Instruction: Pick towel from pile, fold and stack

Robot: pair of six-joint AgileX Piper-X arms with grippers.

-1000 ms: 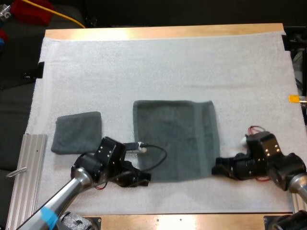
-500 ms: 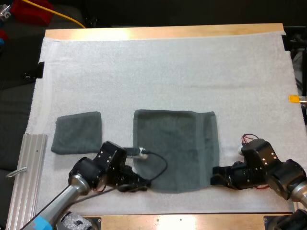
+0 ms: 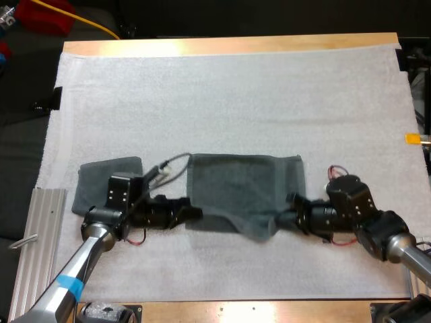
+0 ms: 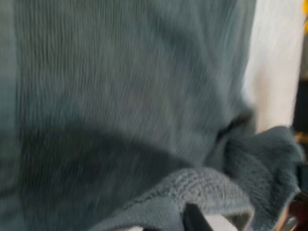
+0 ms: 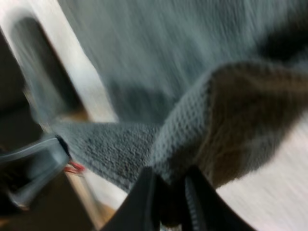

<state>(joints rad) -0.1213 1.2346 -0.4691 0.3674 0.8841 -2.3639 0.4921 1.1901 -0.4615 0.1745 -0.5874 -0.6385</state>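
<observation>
towel (image 3: 242, 183) is gripped at both near corners. the right claw (image 3: 287, 219) is clamped on the near right corner: its two black fingers (image 5: 144, 199) are pressed on a bunched fold of cloth from both sides, and the fabric is humped up over them. the left claw (image 3: 194, 213) is closed on the near left corner, where a dark fingertip (image 4: 192, 219) is just made out under a roll of cloth draped over it. between the two claws the near edge is raised off the mat (image 3: 236, 101), a shadow thrown under it, and a lifted flap is seen by the right claw. the far part of the towel is laid flat, its far edge straight, with a hem band seen down its right side. it is placed at the middle of the mat, nearer the front than the back. outward now: a folded towel (image 3: 94, 176) is set on the mat to the left, partly covered by the left arm's wrist and apart from the held towel. a metal rail (image 3: 40, 229) is seen off the mat's near left edge. the mat is spread over a wooden table (image 3: 229, 46).
</observation>
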